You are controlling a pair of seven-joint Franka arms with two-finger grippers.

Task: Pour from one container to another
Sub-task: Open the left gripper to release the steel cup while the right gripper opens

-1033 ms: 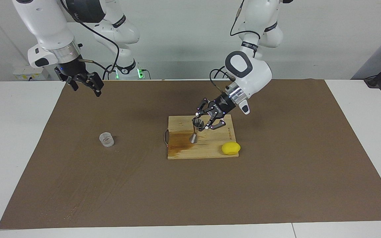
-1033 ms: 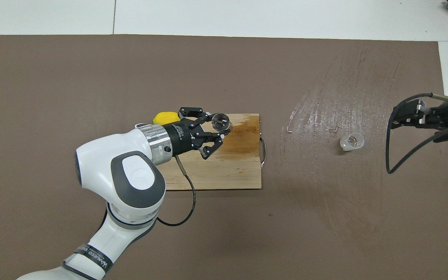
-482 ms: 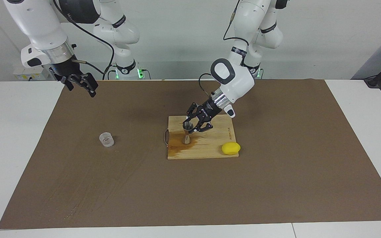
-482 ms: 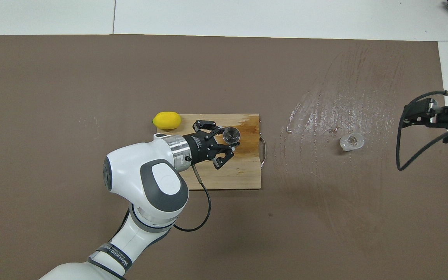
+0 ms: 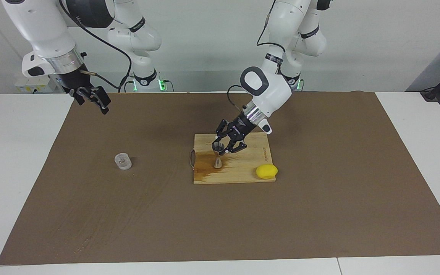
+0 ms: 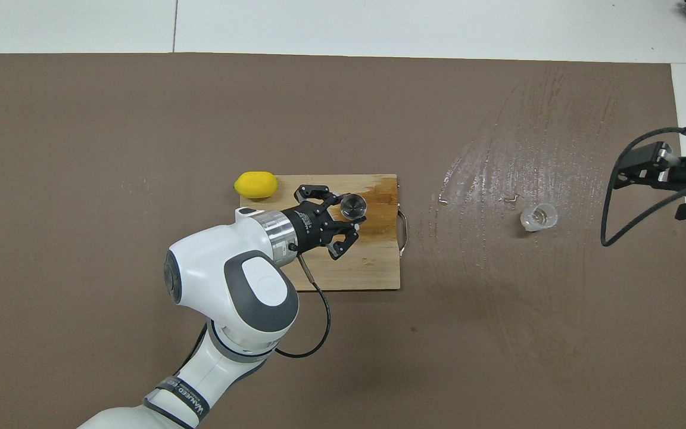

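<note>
**Jigger gripped upright on board; cup apart on mat**

I see the mat (image 5: 319, 214) wet near the right arm's end. The board (image 5: 243, 173) is stained. My left gripper (image 5: 220, 147) is clamped on the jigger (image 5: 217, 154), standing on the board. My right gripper (image 5: 94, 100) waits raised, fingers apart. The lemon (image 5: 266, 171) touches the board's corner. The cup (image 5: 123, 160) stands on the mat.

bright, even light; soft shadows, sharp.
</note>
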